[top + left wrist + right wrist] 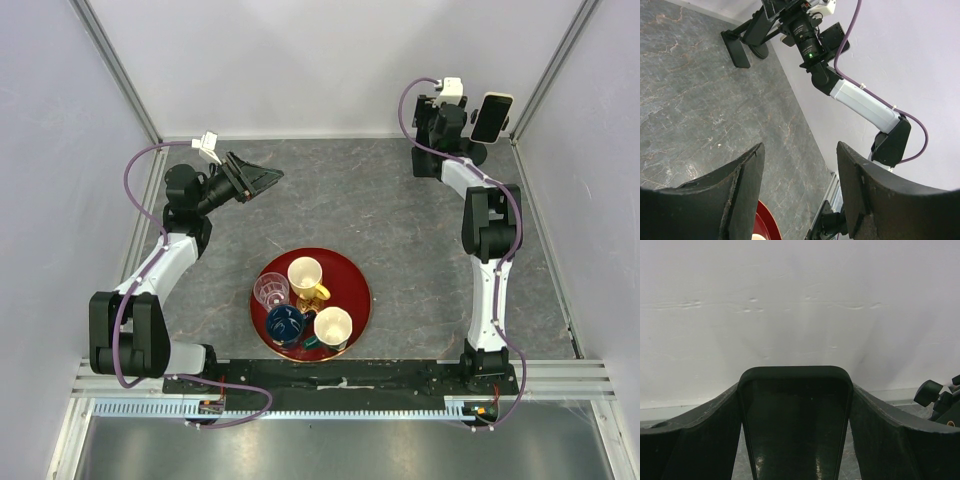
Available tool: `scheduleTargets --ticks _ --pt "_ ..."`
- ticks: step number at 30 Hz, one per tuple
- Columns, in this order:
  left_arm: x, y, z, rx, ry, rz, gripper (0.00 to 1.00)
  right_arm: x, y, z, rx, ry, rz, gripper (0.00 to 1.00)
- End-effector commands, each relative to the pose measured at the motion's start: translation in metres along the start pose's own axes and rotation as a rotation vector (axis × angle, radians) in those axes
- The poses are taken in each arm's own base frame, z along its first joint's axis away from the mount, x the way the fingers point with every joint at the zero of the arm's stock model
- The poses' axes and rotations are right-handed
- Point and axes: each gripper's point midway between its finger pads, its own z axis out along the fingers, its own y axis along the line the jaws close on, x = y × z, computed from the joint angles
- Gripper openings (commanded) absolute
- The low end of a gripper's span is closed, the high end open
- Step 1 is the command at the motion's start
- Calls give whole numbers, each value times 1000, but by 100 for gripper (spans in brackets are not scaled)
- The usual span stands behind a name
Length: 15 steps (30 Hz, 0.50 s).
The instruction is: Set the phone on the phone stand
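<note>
At the far left, up off the gray table [380, 200]: the left claw [265, 185], pointing to the right, opened wide. Through its own camera, just two dark fingers [740, 190] with a big gap, stone-look tabletop under them and a bit of red at the bottom edge.

In the middle, near the front: a round red tray [352, 272], flat on the table. On it, four cups packed close together:
- a clear glass [271, 290] at the left
- a pale cup with a yellow handle [305, 276] at the back
- a dark blue mug [285, 325] at the front
- a pale cup with a bit of green [333, 325] at the right front

To the right, in the back corner by the wall: the right claw [795, 386], well apart from the tray. Fingers far apart, one on each side of a black flat slab [795, 430], shiny, with round corners, filling the whole gap. Most likely squeezing it, not only standing around it.

Furthest right: the phone [492, 117], black screen with a pale rim, tilted, up high just beside the right claw and not inside it. Right below it, the round black foot of the phone stand [474, 154]. Looks set on the stand's top, but the spot where phone and stand meet too small to see.
</note>
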Motion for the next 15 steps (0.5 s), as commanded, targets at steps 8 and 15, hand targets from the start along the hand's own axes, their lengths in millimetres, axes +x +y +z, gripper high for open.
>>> scheduleTargets --ticks 8,15 --pt "0 -15 -3 50 7 36 66 -42 -4 5 40 -58 28 71" --pt "1 -12 -3 45 9 28 66 -55 1 2 25 -33 18 97"
